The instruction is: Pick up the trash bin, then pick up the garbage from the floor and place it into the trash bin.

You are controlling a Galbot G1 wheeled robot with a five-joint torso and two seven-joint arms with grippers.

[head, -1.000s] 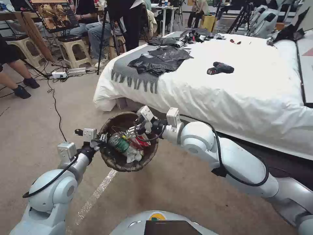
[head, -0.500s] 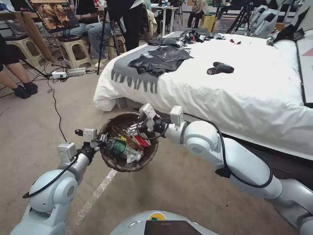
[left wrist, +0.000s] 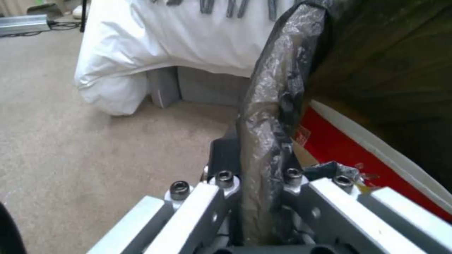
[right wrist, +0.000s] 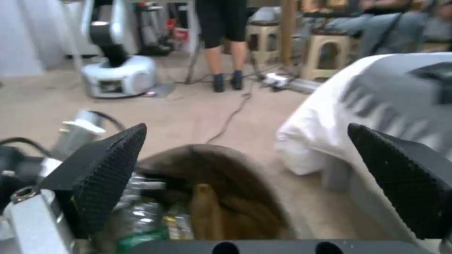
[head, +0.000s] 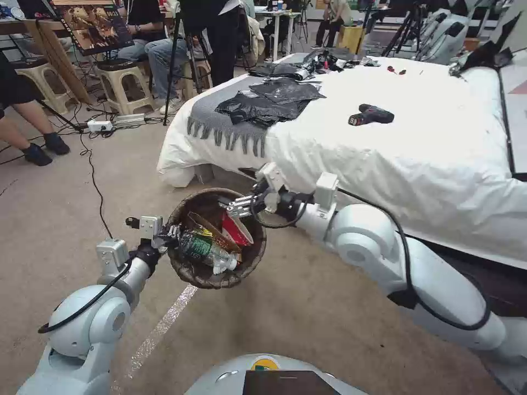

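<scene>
One pincer gripping trash bin rim, base hidden

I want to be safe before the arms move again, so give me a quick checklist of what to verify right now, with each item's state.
1. Left gripper clamped on the trash bin rim: ok, liner pinched between its jaws.
2. Right gripper empty: ok, jaws wide apart, nothing between them.
3. Right gripper clear of the bin: not ok, it hangs over the bin's far rim.
4. Garbage inside the bin: ok, the bottle and red packet lie within the rim.
5. Bin off the floor and level: cannot tell how level.
6. Bed edge clearance for the right arm: cannot tell.
</scene>
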